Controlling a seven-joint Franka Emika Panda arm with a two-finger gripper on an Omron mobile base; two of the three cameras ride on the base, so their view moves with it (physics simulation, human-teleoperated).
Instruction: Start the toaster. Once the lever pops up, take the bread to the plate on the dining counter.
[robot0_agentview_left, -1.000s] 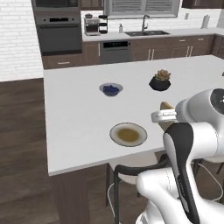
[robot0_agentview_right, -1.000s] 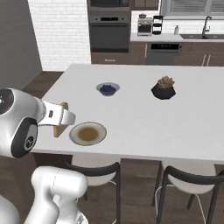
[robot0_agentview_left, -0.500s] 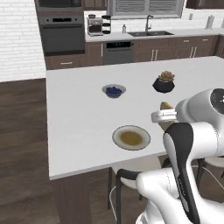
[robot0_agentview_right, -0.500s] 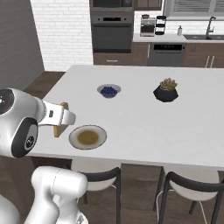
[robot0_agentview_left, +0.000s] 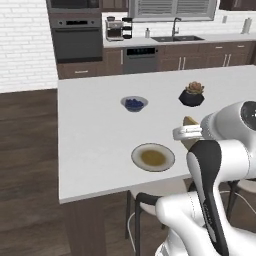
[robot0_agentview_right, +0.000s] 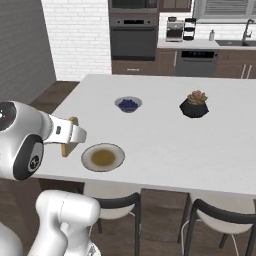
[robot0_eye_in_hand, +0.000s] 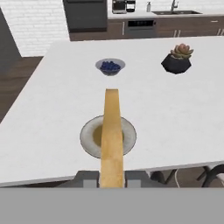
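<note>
While bread (robot0_eye_in_hand: 111, 140) sits edge-on in gripper (robot0_eye_in_hand: 112, 178), jaws pinching lower crust, slice hangs short of plate (robot0_eye_in_hand: 87, 131) on dining counter (robot0_eye_in_hand: 52, 113). Judged light, stiff, crumbly; flat faces suit narrow pinch near one edge. Squeeze gently. Berry bowl (robot0_eye_in_hand: 110, 66) and potted plant (robot0_eye_in_hand: 176, 58) well apart beyond.

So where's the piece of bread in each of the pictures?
Left base view: the bread peeks out at centre right, just above the white arm, right of the plate.
Right base view: it sits at the left, behind the arm, left of the plate.
Hand view: it stands edge-on up the lower middle, in front of the plate.
Shared landmark: the bowl of blue berries, beyond the plate.
</note>
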